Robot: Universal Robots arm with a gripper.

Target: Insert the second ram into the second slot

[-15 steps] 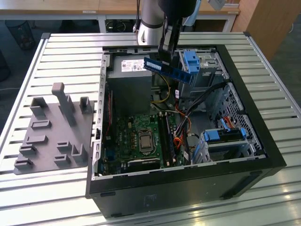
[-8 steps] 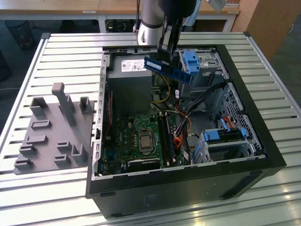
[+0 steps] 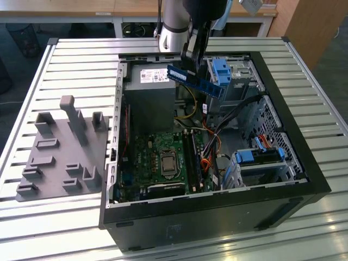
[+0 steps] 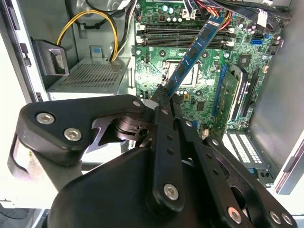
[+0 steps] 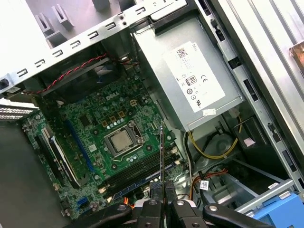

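My gripper (image 3: 191, 54) hangs above the open computer case (image 3: 304, 179), over its far side, and is shut on the second ram (image 3: 194, 79), a thin blue circuit-board stick held tilted over the gap between the power supply and the drive bay. In the second wrist view the black fingers (image 4: 166, 118) pinch the ram (image 4: 194, 47) near its middle, and one half reaches out over the motherboard. In the first wrist view the ram (image 5: 161, 152) shows edge-on above the gripper (image 5: 164, 192). The long dark ram slots (image 3: 194, 160) (image 4: 185, 37) (image 5: 137, 172) lie beside the processor socket (image 5: 122, 141), well below the stick. Which slot is the second I cannot tell.
A grey power supply (image 3: 149, 92) (image 5: 190, 80) sits to the left of the gripper in the exterior view. Light-blue drive-bay clips (image 3: 222, 70) (image 3: 261, 155) and loose cables (image 3: 215, 147) crowd the case on the exterior view's right. A grey holder fixture (image 3: 60, 149) lies on the slatted table (image 3: 81, 60) at the exterior view's left.
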